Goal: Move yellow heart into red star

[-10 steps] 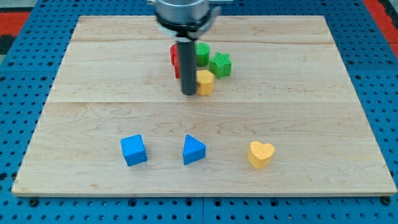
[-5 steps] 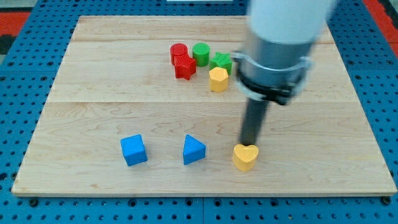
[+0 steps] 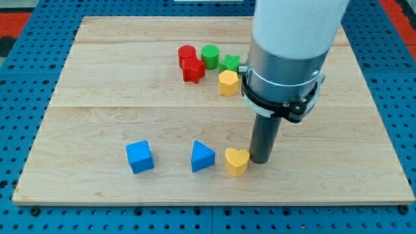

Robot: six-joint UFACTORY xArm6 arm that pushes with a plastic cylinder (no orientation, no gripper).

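The arm has no claw, so nothing is grasped; its tip touches the yellow heart's right side. The heart has slid left since a moment ago, now just beside the blue triangle, still well below the red star. The table carries no containers.

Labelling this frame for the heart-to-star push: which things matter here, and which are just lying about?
In the job: yellow heart; red star; my tip, touching the heart's right side.

Lying about: blue cube; blue triangle; red cylinder; green cylinder; green star; yellow hexagon.
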